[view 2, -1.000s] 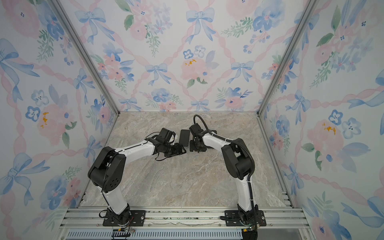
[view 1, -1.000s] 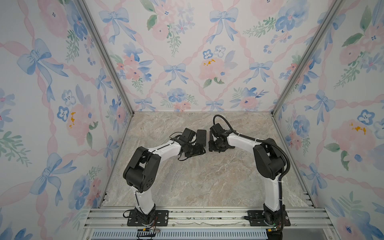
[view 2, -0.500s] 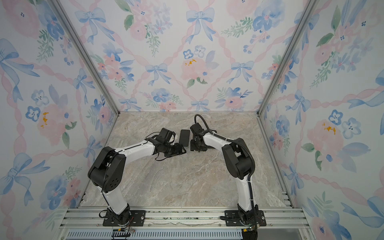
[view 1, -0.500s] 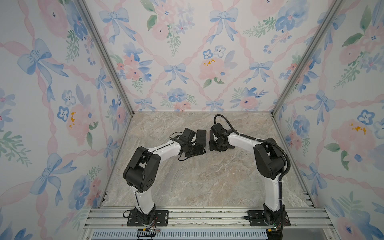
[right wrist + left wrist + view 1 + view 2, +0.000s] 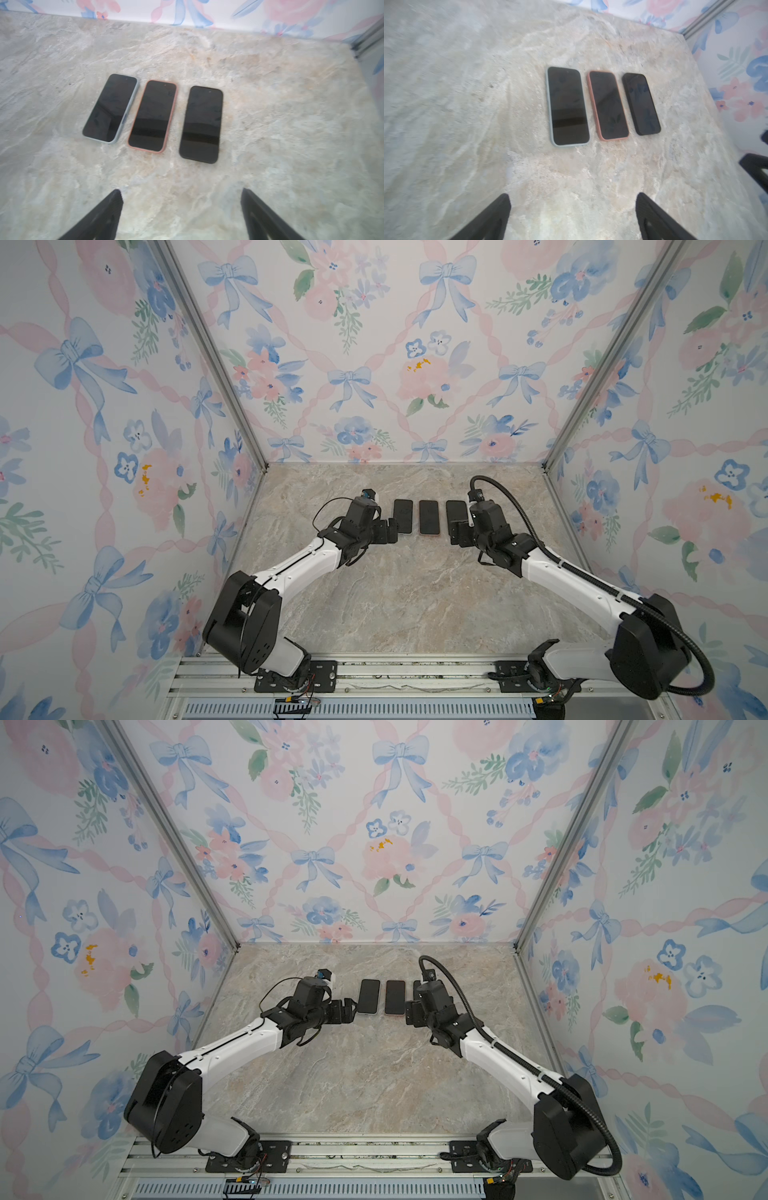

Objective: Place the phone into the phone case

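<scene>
A: L gripper point(image 5: 573, 195) & R gripper point(image 5: 181, 190) are pulling back, jaws gaping wide, empty.
B: Phones?
A: Lying in row on table point(image 5: 467, 166): blue phone point(image 5: 568, 106), pink phone point(image 5: 608, 106) cased; black phone point(image 5: 641, 104) unclear. Looking nearly done.

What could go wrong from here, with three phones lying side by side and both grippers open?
1. The phones lie close together: the left gripper reaching for the blue-cased phone may nudge the pink-cased phone.
2. The black phone lies flat, so the right gripper may slip off its thin edges.
</scene>
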Robot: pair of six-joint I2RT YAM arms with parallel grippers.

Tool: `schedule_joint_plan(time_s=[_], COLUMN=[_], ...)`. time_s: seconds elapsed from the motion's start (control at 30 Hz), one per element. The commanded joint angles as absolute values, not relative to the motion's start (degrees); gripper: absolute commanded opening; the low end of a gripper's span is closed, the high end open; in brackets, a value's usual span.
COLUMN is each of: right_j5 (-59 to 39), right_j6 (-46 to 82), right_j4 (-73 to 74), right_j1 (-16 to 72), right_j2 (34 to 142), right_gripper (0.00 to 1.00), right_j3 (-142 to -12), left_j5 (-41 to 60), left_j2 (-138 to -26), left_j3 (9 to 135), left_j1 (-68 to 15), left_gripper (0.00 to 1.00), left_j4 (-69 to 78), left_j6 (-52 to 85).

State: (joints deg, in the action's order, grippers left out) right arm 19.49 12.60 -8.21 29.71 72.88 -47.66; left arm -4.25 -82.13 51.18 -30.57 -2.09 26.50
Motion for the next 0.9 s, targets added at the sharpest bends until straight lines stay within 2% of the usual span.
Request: schedule_joint_plan(time_s=[0.0, 0.1, 0.17, 0.23, 0.3, 0.4, 0.53, 0.63, 0.7, 0.77, 0.87], right_j5=[26.5, 27.8, 26.0, 25.6, 21.0, 16.8, 11.7, 8.8, 8.6, 5.5, 3.8], right_j6=[1.7, -2.7, -1.8, -2.0, -3.5, -5.0, -4.3, -3.6, -3.0, -1.2, -0.5], right_j4=[5.8, 10.5, 12.6, 16.9, 30.5, 47.7, 57.7, 59.5, 59.0, 49.3, 51.8], right_j1=[25.9, 23.2, 20.3, 18.4, 15.9, 12.3, 7.8, 6.3, 5.7, 3.5, 2.5], right_j2=[67.5, 64.4, 64.7, 65.6, 67.2, 72.3, 81.6, 87.6, 89.4, 88.0, 88.8], right_gripper=[0.96, 0.98, 0.97, 0.97, 0.97, 0.99, 1.0, 0.99, 0.97, 0.97, 0.97], right_j3=[-37.5, -31.2, -29.2, -27.2, -21.3, -16.0, -15.9, -17.8, -19.5, -23.3, -22.7], left_j5=[-23.6, -29.6, -23.9, -16.3, -12.2, -7.7, -4.3, 3.4, 2.0, 2.7, 2.8], left_j2=[-80.0, -76.8, -73.1, -69.6, -68.8, -76.2, -83.1, -85.9, -89.0, -89.4, -89.6], left_j3=[42.9, 36.3, 32.8, 26.5, 22.1, 23.4, 20.1, 16.8, 14.2, 14.2, 14.4], left_j1=[-31.2, -28.6, -24.7, -20.8, -16.1, -10.6, -5.7, -1.1, -0.2, 0.4, 0.5], left_gripper=[0.98, 0.95, 0.93, 0.92, 0.98, 0.96, 0.96, 0.94, 0.96, 0.98, 0.98], left_j4=[10.1, 15.0, 17.0, 25.0, 33.3, 37.9, 50.4, 59.5, 66.9, 67.9, 67.8], left_j6=[15.0, 7.5, 6.2, 1.0, -2.6, -1.9, -2.0, -0.8, 1.0, 1.5, 1.6])
